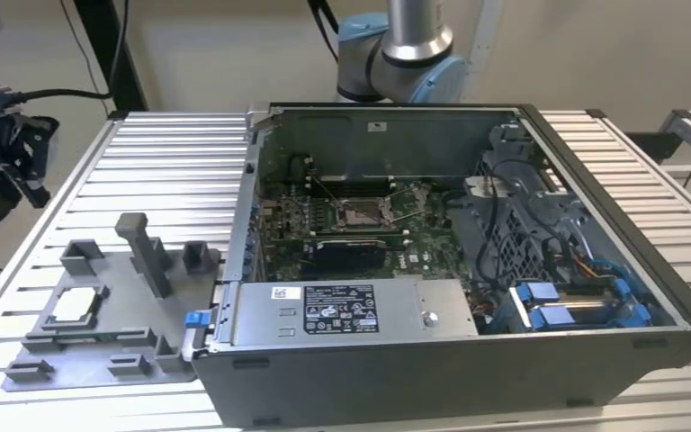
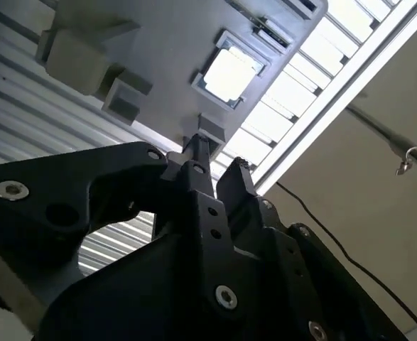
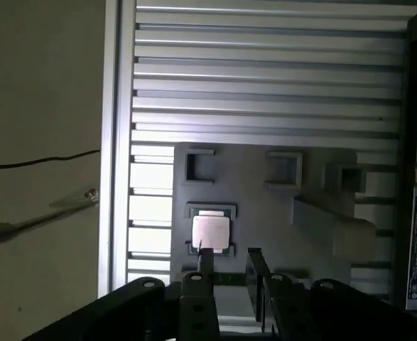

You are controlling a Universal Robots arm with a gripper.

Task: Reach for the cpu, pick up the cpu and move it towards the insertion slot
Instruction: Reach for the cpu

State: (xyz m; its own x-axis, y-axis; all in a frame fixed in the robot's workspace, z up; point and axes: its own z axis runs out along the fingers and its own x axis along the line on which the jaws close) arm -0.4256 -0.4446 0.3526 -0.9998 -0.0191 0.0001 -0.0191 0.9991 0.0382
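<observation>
Cpu (image 1: 72, 306) count is one: it lies flat in a recess of the grey fixture tray (image 1: 82, 373) on the ribbed desk (image 1: 166, 171), to the exterior view's left of the open computer case (image 1: 442, 369). One insertion slot (image 1: 360, 211) sits uncovered inside the case. One white printed label (image 1: 339, 310) marks the case's metal box. In both wrist views the hand (image 3: 227, 254) (image 2: 219, 153) hangs clear of the cpu, fingers (image 3: 204, 266) parted, gripping nothing.

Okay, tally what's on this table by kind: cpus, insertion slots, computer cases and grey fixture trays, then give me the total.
cpu: 1
insertion slot: 1
computer case: 1
grey fixture tray: 1
Total: 4
</observation>
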